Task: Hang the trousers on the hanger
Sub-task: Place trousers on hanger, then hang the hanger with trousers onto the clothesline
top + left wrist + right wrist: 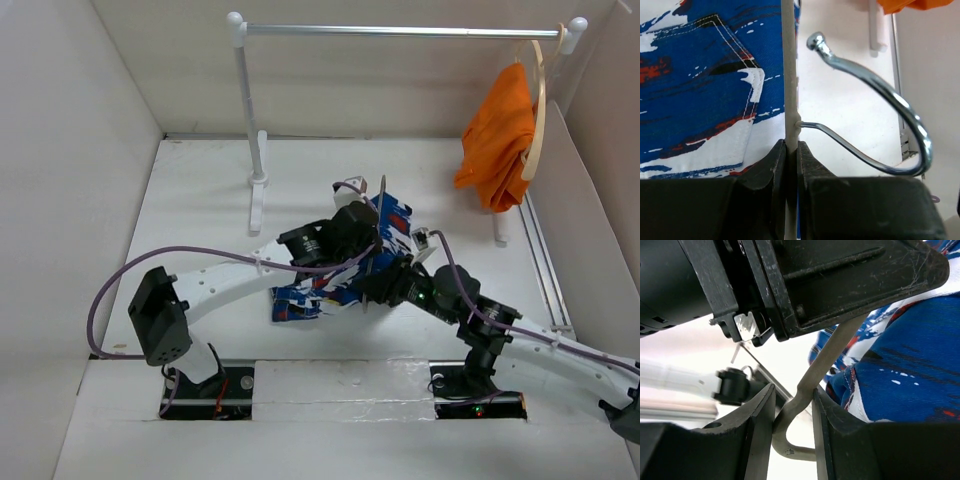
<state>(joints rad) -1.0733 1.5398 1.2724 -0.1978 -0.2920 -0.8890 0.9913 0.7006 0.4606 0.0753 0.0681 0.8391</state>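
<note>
The trousers (305,299), dark blue with red, white and black streaks, hang on the hanger above the table centre. The grey wire hanger (383,205) is held upright among them, its hook (350,185) pointing right. My left gripper (365,228) is shut on the hanger's wire just below the hook; in the left wrist view the fingers (791,145) pinch the wire, with the hook (880,115) to the right and the trousers (700,90) to the left. My right gripper (385,285) is shut on the hanger's lower corner bend (790,412), with trousers cloth (910,375) beside it.
A white clothes rail (400,30) stands at the back, its left post (257,180) close behind the arms. A pale wooden hanger bearing orange cloth (497,140) hangs at its right end. White walls enclose the table on the left, back and right.
</note>
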